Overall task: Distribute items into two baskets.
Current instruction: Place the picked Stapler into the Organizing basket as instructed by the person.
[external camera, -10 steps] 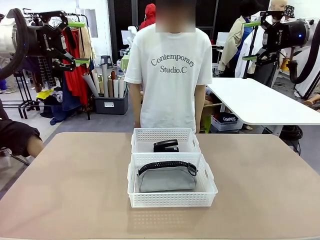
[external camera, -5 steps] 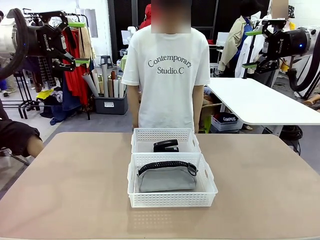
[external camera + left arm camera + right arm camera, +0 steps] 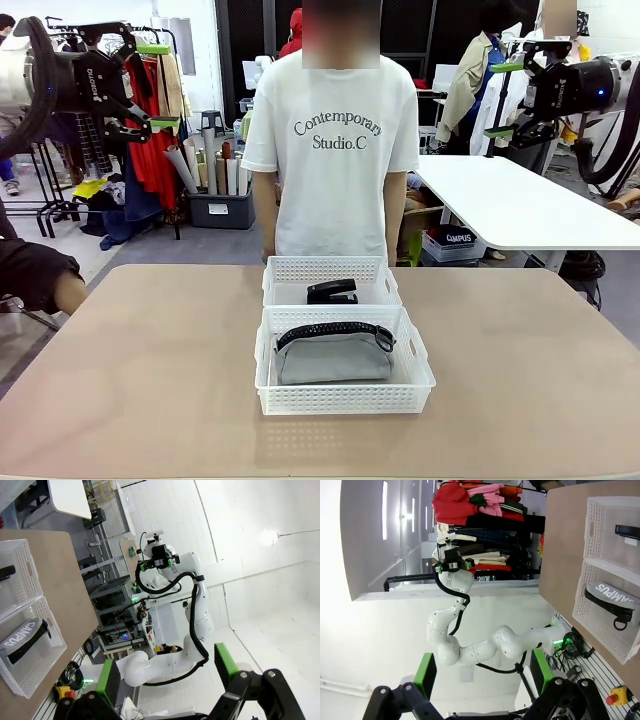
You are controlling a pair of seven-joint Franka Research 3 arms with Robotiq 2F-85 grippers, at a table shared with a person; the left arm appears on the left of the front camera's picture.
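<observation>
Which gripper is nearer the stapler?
Neither clearly. The left gripper is raised high to the stapler's left, the right gripper raised high to its right, both open, roughly equally far.

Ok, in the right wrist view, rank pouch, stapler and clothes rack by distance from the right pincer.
1. Grey pouch, in the near basket, lower right.
2. Black stapler, in the far basket, just beyond.
3. Clothes rack, past the table, at the top.
</observation>
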